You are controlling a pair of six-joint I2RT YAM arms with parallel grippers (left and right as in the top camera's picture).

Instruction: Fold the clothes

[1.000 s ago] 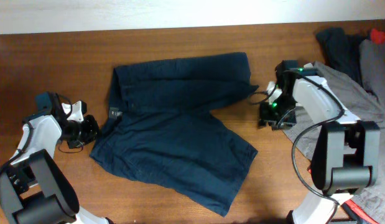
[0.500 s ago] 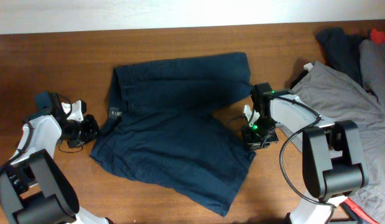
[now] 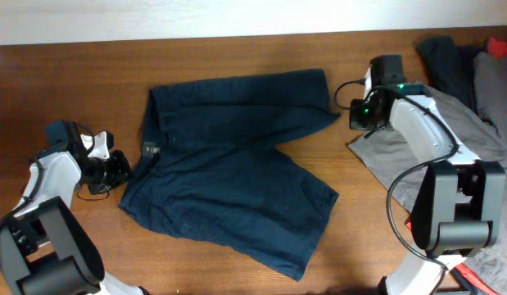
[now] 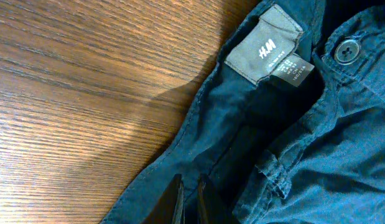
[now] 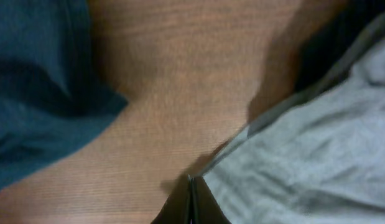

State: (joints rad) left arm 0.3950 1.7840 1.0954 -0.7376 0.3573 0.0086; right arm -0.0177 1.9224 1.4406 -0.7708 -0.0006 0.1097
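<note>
Dark navy shorts (image 3: 237, 164) lie spread flat on the wooden table. My left gripper (image 3: 122, 170) is at the waistband's left end. In the left wrist view its jaws (image 4: 190, 199) are nearly closed, over the navy waistband below the grey label (image 4: 264, 53) and a button (image 4: 346, 51). My right gripper (image 3: 357, 124) sits just right of the upper leg's hem corner. It is shut (image 5: 191, 186), its tips above the edge of a light grey garment (image 5: 304, 149). The shorts' hem (image 5: 37, 93) lies to their left.
The grey garment (image 3: 409, 156) spreads under my right arm towards the right edge. A pile with a dark garment (image 3: 450, 57), a grey one (image 3: 491, 90) and something red (image 3: 500, 47) fills the back right corner. Bare wood (image 3: 73, 90) lies left of the shorts.
My right gripper has closed and swung from beside the shorts' lower leg up to the upper leg's hem corner. The left arm and the shorts have stayed put.
</note>
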